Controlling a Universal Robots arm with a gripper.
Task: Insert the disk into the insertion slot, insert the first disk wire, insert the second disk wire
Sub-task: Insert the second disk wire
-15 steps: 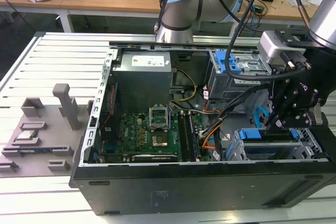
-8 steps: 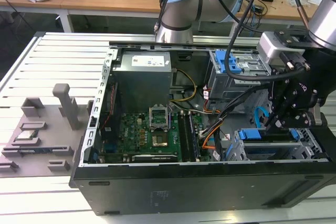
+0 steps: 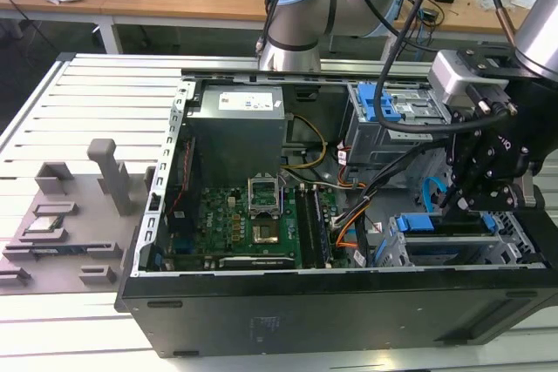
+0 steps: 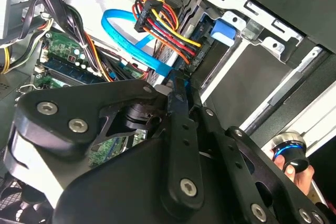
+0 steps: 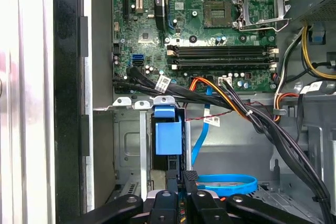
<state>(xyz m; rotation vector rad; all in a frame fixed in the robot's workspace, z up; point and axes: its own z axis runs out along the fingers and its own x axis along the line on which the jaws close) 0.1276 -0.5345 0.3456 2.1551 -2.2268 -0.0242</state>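
Disk [image 3: 436,237] already sits in the insertion slot [image 3: 514,234] at the case's lower corner on the exterior view's right, its blue handle tab [image 5: 168,136] facing you just beyond the gripper [image 5: 178,184]. Your gripper hangs directly over that bay, fingers pinched together on a blue flat cable [image 4: 134,43] at its connector end, right at the disk's back edge. White labels ride the wires; none is legible.

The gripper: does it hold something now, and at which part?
The gripper is closed on the flat blue cable, pinching its end where it meets the disk in the insertion slot.
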